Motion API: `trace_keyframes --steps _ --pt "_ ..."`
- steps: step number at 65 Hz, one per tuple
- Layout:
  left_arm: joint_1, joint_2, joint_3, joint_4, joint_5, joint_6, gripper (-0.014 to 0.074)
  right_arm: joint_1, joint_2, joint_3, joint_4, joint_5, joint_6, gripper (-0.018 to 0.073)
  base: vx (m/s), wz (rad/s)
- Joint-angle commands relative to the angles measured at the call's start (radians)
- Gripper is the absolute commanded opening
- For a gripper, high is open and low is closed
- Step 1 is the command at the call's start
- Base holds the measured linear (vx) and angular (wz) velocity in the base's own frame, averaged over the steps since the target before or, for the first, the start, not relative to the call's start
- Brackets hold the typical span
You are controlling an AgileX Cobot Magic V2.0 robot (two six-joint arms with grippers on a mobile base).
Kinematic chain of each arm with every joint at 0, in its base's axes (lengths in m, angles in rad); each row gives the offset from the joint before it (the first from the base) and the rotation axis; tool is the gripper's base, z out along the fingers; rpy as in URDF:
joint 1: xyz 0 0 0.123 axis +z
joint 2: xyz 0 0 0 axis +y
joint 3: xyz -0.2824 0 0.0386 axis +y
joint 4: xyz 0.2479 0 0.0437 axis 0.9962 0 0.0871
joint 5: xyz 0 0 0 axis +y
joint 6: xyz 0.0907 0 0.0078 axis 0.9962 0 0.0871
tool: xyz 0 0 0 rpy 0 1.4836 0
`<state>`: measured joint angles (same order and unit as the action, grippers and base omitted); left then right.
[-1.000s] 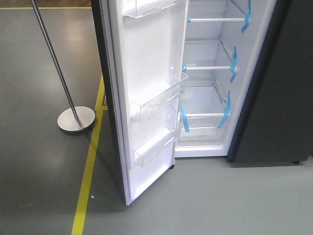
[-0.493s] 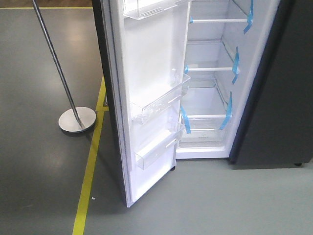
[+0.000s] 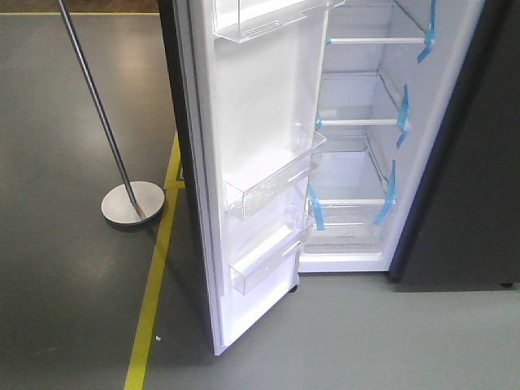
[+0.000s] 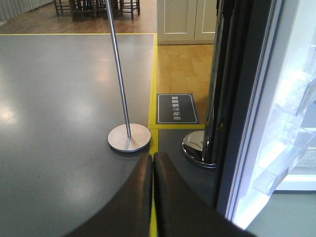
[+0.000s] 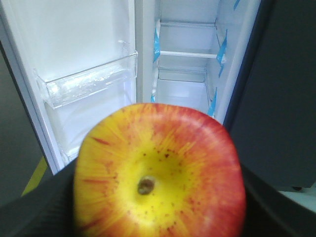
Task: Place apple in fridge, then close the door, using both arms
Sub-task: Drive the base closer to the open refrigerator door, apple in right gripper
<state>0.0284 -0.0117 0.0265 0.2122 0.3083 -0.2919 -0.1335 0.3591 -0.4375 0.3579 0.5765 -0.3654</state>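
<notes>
Apple sat clamped in the right end effector, dimple facing the wrist camera, dark fingers showing on either side of it. It was not yet in the fridge. The open compartment lay straight ahead and a bit up, with glass shelves facing the apple but well apart from it. Door stood swung wide on the left of the opening, bins toward the robot. Left end effector was pinched closed on nothing, with the door's edge just to its right. Judged the left arm nearer for the closing push, while the right would need to carry the apple forward first.
</notes>
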Motion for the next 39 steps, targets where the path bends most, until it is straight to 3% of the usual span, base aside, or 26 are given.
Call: trace_keyframes --steps 1,39 --pt "-0.003 -0.014 0.02 -0.003 -0.064 -0.01 -0.0005 -0.001 0.007 -0.027 0.015 -0.08 -0.007 0.003 0.08 0.02" --pt "-0.003 -0.014 0.02 -0.003 -0.064 -0.01 -0.0005 -0.001 0.007 -0.027 0.015 -0.08 -0.007 0.003 0.07 0.02"
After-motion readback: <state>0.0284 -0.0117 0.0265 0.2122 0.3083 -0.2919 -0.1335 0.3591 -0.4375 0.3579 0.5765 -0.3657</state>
